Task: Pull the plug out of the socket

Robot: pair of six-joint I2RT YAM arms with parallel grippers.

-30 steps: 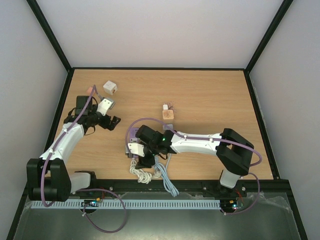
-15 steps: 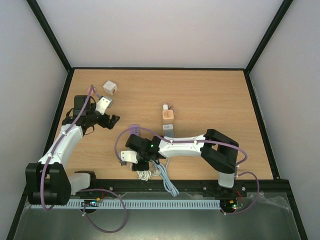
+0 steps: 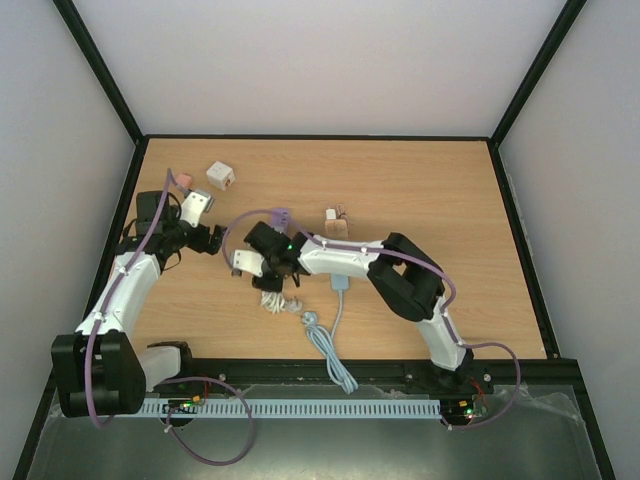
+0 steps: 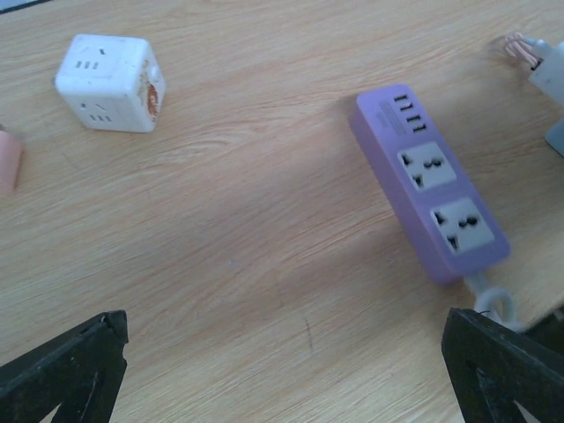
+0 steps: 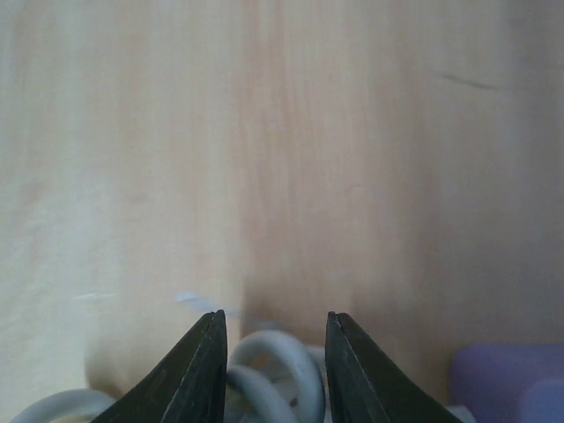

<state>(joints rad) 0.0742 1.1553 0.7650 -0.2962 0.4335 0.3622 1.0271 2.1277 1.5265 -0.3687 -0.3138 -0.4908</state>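
My right gripper (image 5: 275, 319) is drawn in narrow. Loops of the white coiled cord (image 5: 264, 374) sit between its fingers (image 5: 198, 370), so I judge that I am holding that cord, though the contact lies too low in the wrist view to be sure. The cord belongs to the purple plastic power strip (image 4: 430, 204), whose corner shows just beside my right fingers; its two sockets face up and both are empty. The grey plug (image 3: 342, 283), on a pale-blue cable (image 3: 338, 368), lies on the wooden table (image 3: 450, 200) apart from the strip, on the side of my right wrist away from the left arm. Its cable trails toward the near edge. I reckon the plug is already out of the socket. My left gripper (image 4: 282, 361) hangs wide open and holds nothing. The strip lies ahead of it and to its right, long axis slanting from the USB end to the corded end nearest my right hand. Should the plug need moving, my right arm is clearly the nearer, and the plug's long axis runs roughly along its cable, toward and away from my bases.
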